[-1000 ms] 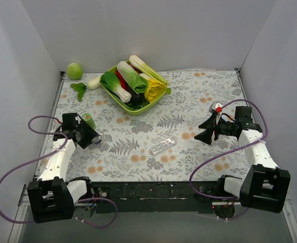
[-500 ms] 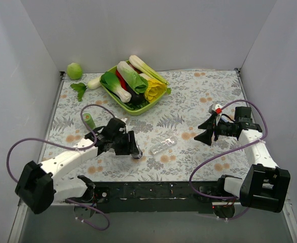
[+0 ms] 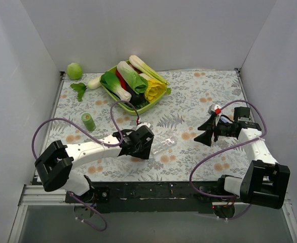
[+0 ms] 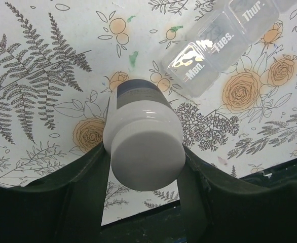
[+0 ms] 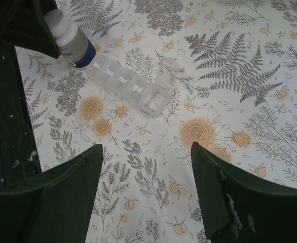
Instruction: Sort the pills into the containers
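My left gripper (image 3: 141, 144) is shut on a white pill bottle (image 4: 144, 146) with a white cap and a dark label, held low over the table. The bottle also shows in the right wrist view (image 5: 70, 38). The clear pill-organiser strip (image 3: 164, 143) lies just right of it. Its lids read Mon., Tues. and Thur. in the left wrist view (image 4: 223, 41), and it also shows in the right wrist view (image 5: 131, 86). My right gripper (image 3: 204, 132) is open and empty to the right of the strip, apart from it, as the right wrist view (image 5: 146, 172) also shows. No loose pills show.
A small green bottle (image 3: 89, 121) stands at the left. A green tray (image 3: 136, 109) of vegetables sits at the back centre, with a white radish (image 3: 91, 83) and a green ball (image 3: 74, 70) to its left. White walls enclose the table on three sides.
My left arm has swung from the far left, beside the green bottle, to the middle, carrying the white bottle up to the strip's left end. The right arm has barely moved.
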